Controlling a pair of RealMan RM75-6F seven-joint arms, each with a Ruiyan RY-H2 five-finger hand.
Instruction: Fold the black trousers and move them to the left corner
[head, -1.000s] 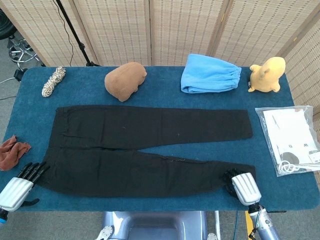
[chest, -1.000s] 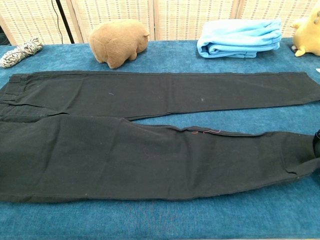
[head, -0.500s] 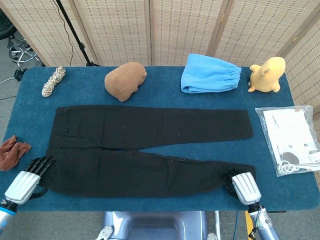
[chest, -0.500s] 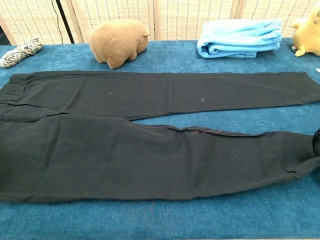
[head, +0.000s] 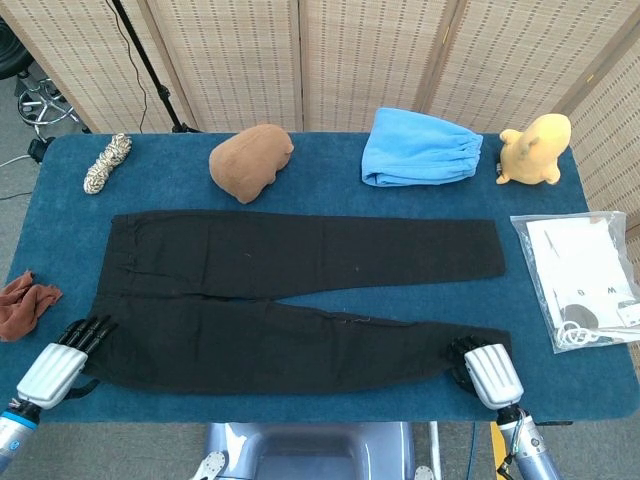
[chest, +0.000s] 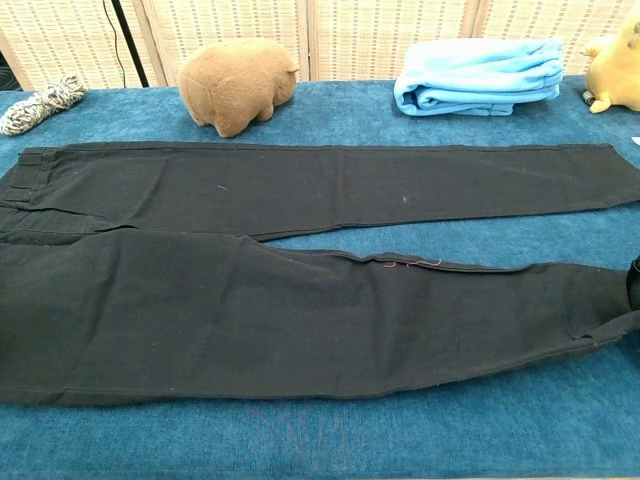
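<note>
The black trousers (head: 300, 262) (chest: 300, 310) lie flat across the blue table (head: 62, 225), waist at the left and both legs running right. My left hand (head: 56, 364) sits at the near left corner, its fingers stretched out and apart, their tips touching the near end of the waistband. At the near right, my right hand (head: 486, 369) has its fingers curled over the cuff of the nearer leg, gripping it. In the chest view the cuff end looks slightly rumpled at the right edge; neither hand shows clearly there.
Along the far edge stand a brown plush (head: 251, 160), a folded light-blue cloth (head: 420, 148) and a yellow plush (head: 536, 148). A coiled rope (head: 107, 162) lies far left, a brown rag (head: 26, 304) at the left edge, and a plastic bag (head: 580, 282) at the right.
My left hand has slid right and forward from off the table's corner until its fingertips reach the waistband. The right hand and the trousers have hardly moved.
</note>
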